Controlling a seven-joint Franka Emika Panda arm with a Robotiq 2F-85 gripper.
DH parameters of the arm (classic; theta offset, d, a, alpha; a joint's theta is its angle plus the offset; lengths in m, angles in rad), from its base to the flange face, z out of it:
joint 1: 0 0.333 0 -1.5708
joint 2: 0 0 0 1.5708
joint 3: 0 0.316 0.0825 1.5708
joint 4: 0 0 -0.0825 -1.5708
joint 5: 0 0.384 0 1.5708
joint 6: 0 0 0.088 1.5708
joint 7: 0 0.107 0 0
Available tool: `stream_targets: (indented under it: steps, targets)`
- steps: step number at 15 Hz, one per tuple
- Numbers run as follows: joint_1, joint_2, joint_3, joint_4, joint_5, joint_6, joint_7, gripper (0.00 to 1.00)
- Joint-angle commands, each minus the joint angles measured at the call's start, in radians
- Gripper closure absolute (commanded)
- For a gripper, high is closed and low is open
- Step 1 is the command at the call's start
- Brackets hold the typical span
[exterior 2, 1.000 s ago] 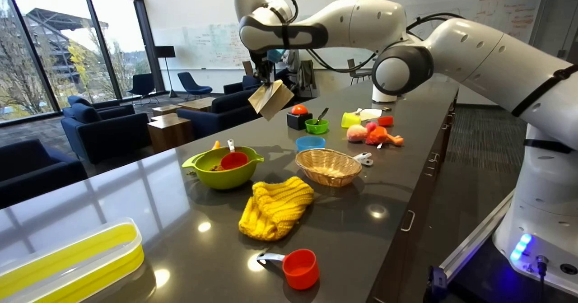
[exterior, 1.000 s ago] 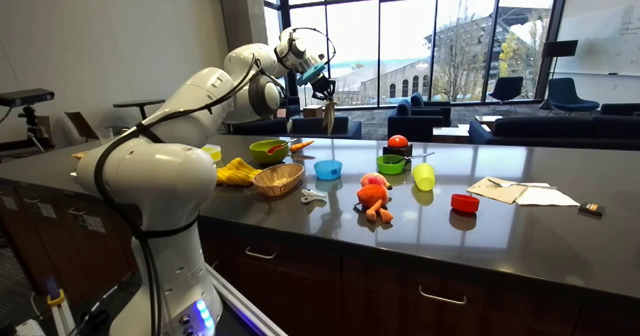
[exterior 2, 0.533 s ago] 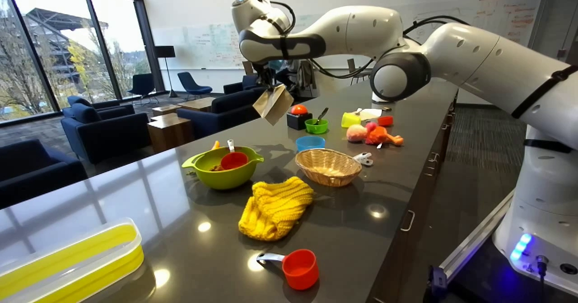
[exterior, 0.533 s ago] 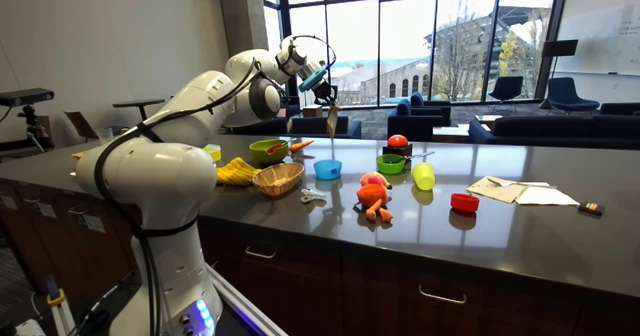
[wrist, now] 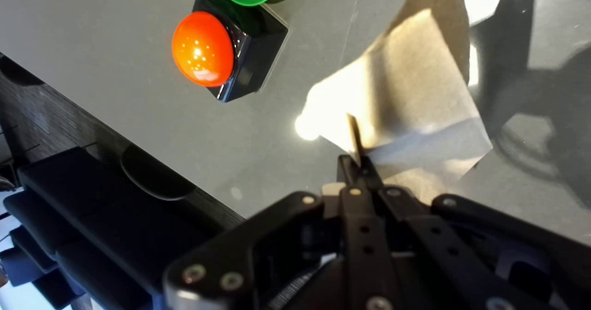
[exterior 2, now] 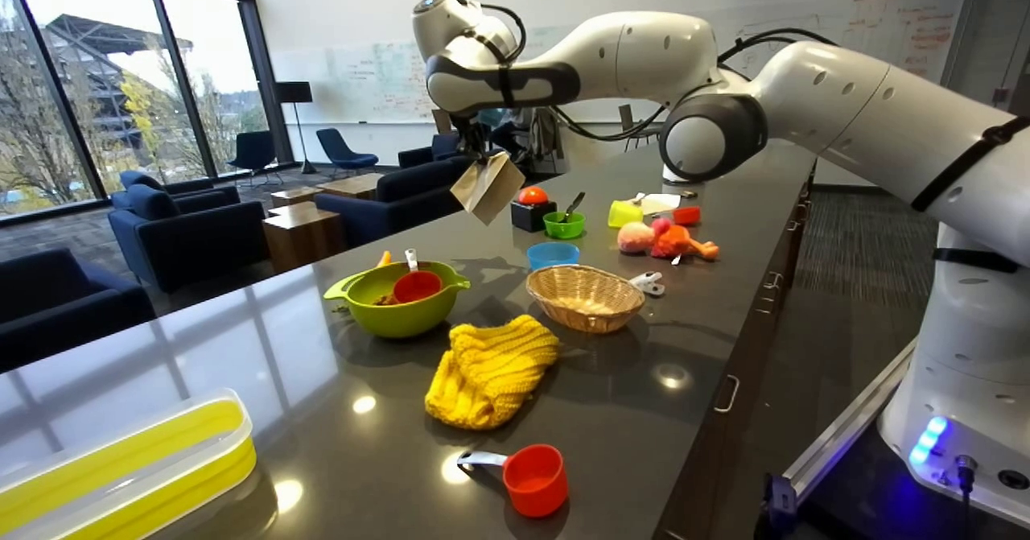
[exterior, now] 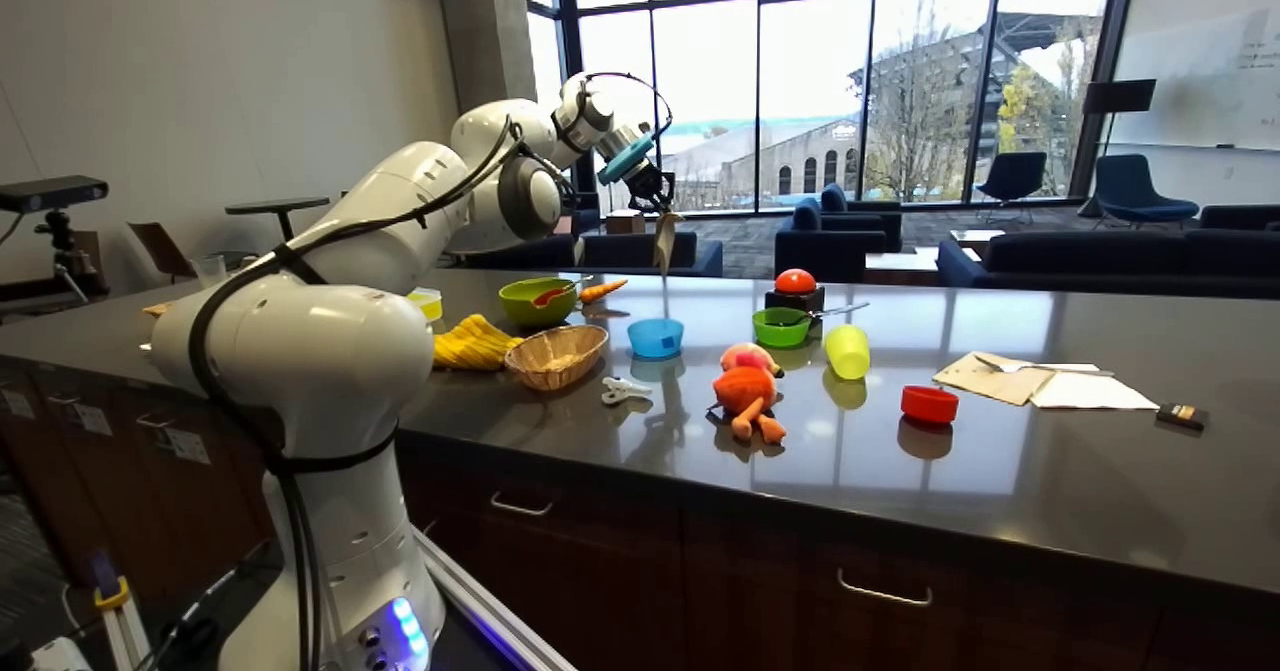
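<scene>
Countertop [exterior: 840,471]: dark, glossy | tan paper [exterior 2: 488,188]: held above | tall windows [exterior: 705,81]: beyond

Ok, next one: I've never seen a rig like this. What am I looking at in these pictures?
The white machine is a robot arm, ending in a black gripper. Two pictures come from outside it, the third from its wrist, looking past the gripper. On the dark counter are, among other things, an olive-green bowl, a woven basket, a yellow knitted cloth, a blue bowl and an orange plush toy. The gripper is shut on folded brown paper, holding it above the counter.
</scene>
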Motion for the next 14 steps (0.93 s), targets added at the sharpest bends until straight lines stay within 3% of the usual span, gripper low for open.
stream_targets:
  steps: [1, 8, 9, 10, 14]
  targets:
    - [0.0, 0.0, 0.0, 0.0, 0.0, 0.0, 0.0, 0.99]
    - [0.0, 0.0, 0.0, 0.0, 0.0, 0.0, 0.0, 0.99]
    - [0.0, 0.0, 0.0, 0.0, 0.0, 0.0, 0.0, 0.74]
    - [0.001, 0.0, 0.002, -0.002, 0.002, 0.0, -0.001, 0.73]
    - [0.002, 0.004, 0.013, -0.002, 0.003, 0.01, -0.026, 0.49]
